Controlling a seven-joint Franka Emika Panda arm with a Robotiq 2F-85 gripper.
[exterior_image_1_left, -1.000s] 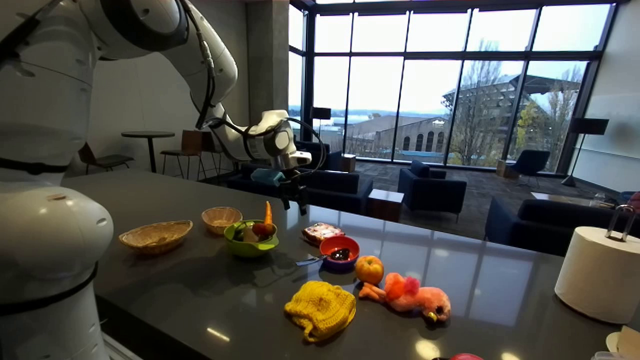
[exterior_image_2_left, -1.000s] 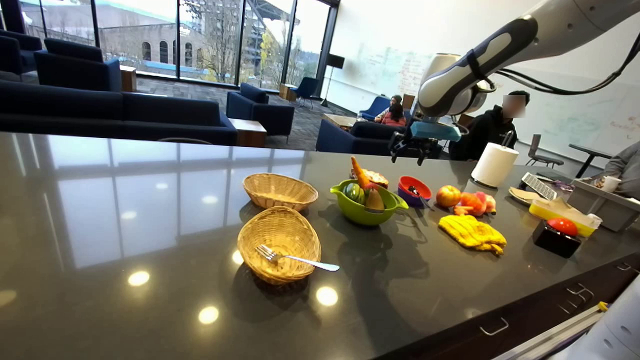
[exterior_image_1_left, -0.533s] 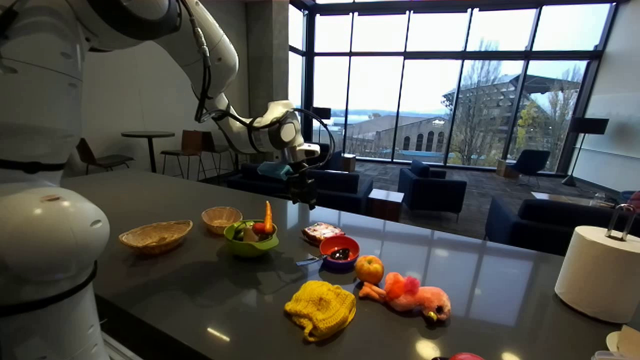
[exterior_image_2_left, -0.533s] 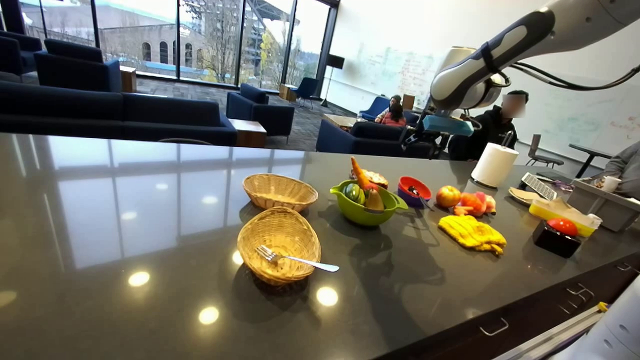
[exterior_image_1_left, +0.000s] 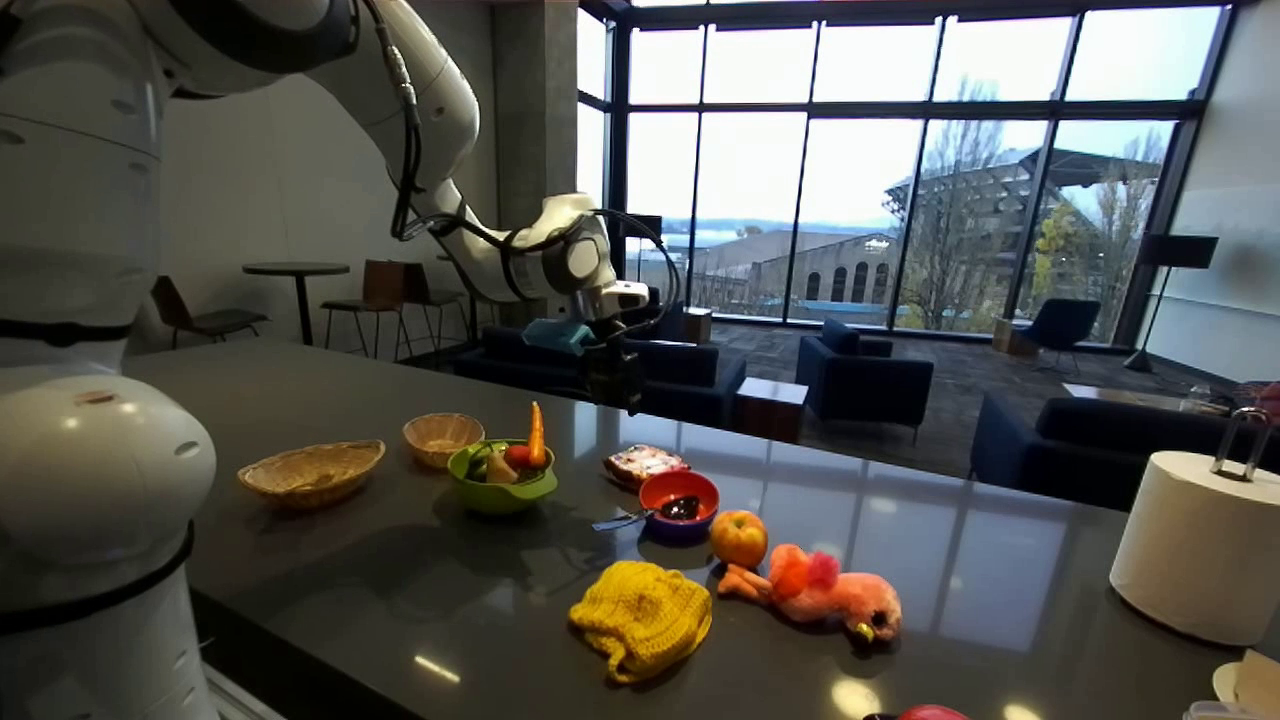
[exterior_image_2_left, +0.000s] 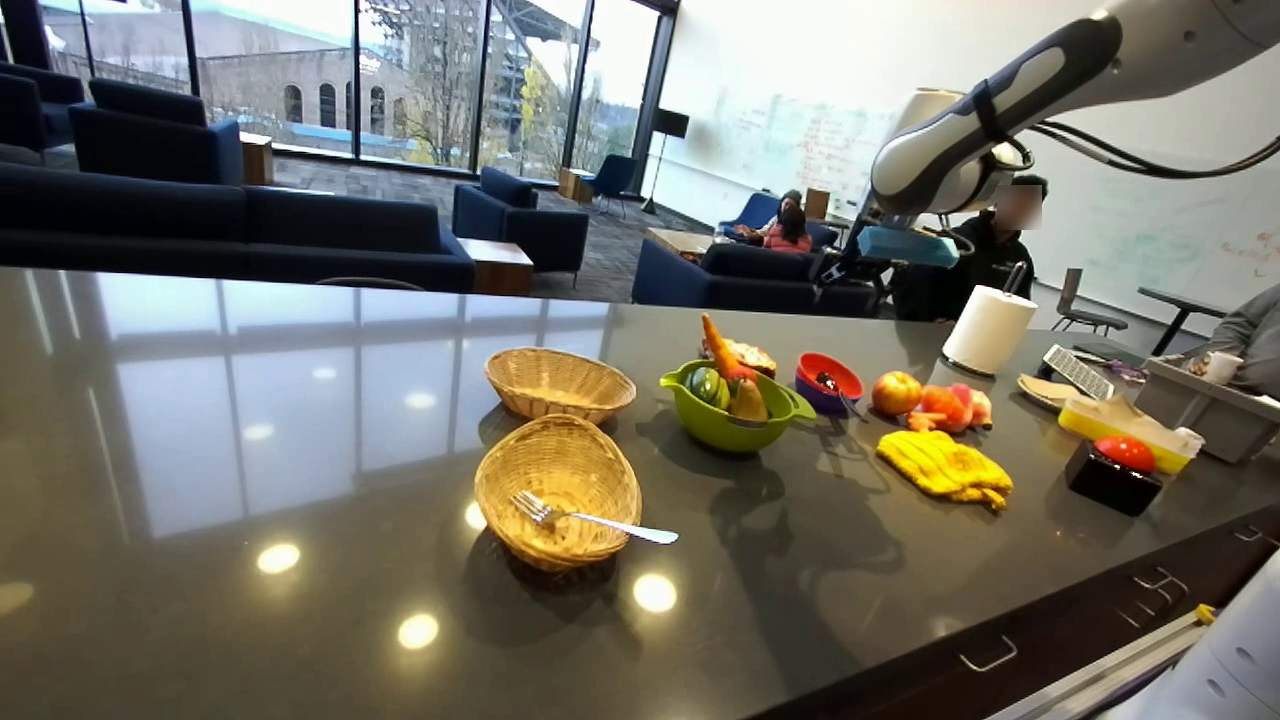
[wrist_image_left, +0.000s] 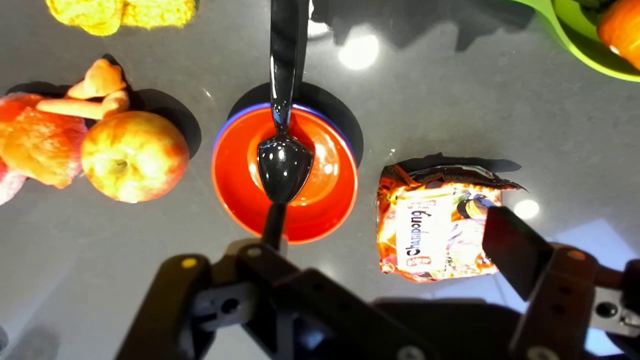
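My gripper (wrist_image_left: 387, 230) stands open, its fingers wide apart and nothing between them. It hangs above the counter, as both exterior views also show. Below it in the wrist view lies an orange noodle packet (wrist_image_left: 425, 240), partly covered by a finger. To the left is a red bowl (wrist_image_left: 320, 220) with a blue outer rim and a black spoon (wrist_image_left: 284, 165) across it; one finger overlaps the spoon's tip in the picture. An apple (wrist_image_left: 135, 155) rests beside a pink plush bird (wrist_image_left: 40, 140). A yellow knitted cloth (wrist_image_left: 155, 10) and a green bowl (wrist_image_left: 565, 35) show at the top.
The green bowl holds a carrot (exterior_image_1_left: 537, 435) and other produce. Two wicker baskets (exterior_image_2_left: 560, 380) stand near it, one with a fork (exterior_image_2_left: 615, 523). A paper towel roll (exterior_image_2_left: 990, 330), a black box with a red button (exterior_image_2_left: 1110, 480) and a yellow tray (exterior_image_2_left: 1130, 430) lie farther along.
The gripper has moved to the right in both exterior views and risen slightly. It also appears to have turned about its wrist. The objects on the counter have stayed put.
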